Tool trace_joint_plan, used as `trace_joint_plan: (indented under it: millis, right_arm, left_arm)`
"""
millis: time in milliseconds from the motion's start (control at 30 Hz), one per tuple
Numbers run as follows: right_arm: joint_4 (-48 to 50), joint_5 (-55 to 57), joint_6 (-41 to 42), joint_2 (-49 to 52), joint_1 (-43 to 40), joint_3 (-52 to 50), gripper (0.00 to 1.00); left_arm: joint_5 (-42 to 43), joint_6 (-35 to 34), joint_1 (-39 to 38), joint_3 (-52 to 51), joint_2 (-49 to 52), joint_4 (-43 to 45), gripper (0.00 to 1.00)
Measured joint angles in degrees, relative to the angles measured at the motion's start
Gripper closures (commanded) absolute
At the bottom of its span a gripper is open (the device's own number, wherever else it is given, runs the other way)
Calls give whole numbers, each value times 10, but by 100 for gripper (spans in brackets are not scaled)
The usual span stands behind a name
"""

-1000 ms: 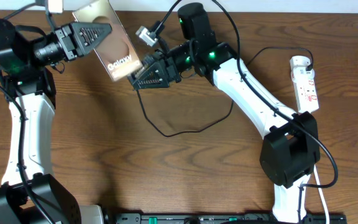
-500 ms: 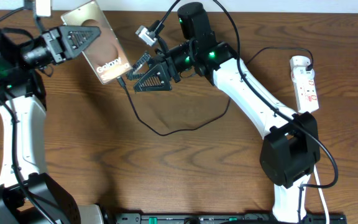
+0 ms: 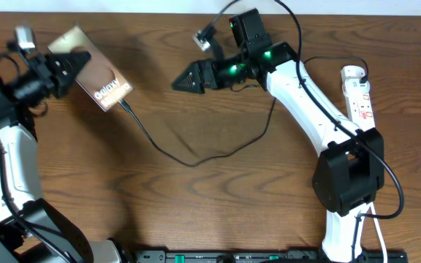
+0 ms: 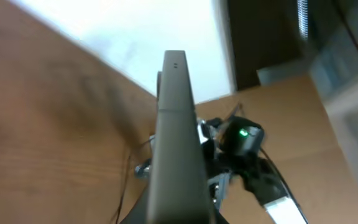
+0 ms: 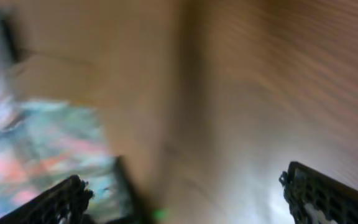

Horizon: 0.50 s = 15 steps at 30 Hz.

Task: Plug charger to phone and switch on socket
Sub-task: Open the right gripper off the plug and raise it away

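Note:
The phone, light gold and brown with white "Galaxy" lettering, is held tilted above the table at the far left; my left gripper is shut on its upper part. In the left wrist view the phone shows edge-on. The charger, a thin black cable, meets the phone's lower end, loops across the table and runs right toward the socket, a white power strip at the right edge. My right gripper is open and empty, off to the right of the phone. The right wrist view is blurred, with both fingers far apart.
A white plug sits at the socket's far end. My right arm stretches from its base across the table's right half. Thicker black robot cables hang around both arms. A black rail runs along the front edge.
My left arm has carried the phone left, and the cable's end has gone with it. My right gripper has let go, opened and drawn back to the right.

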Motion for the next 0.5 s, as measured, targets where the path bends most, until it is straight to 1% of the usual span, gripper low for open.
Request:
trace_joint_plan:
  millis: [33,133,267,333,500]
  right_arm:
    - [-34,53,0,0,0,3,1]
    - [-109,162,0,0,-3,22,1]
    - [-211,288,5,0,-16,93,1]
    - [-250,335,7,0,-21,134,1]
    - [-315,420,17,0,-20,212,1]
  left_arm:
    - [-9,18,0,-8,0,-26,93]
    - [-63,92,-1,-36,0,-134,93]
    - [-164,168,-11,-75,0,-231,92]
    - [-214,190,-23,-92,0,-250,93]
    - [-324,216,-59,-134,0,-252,93]
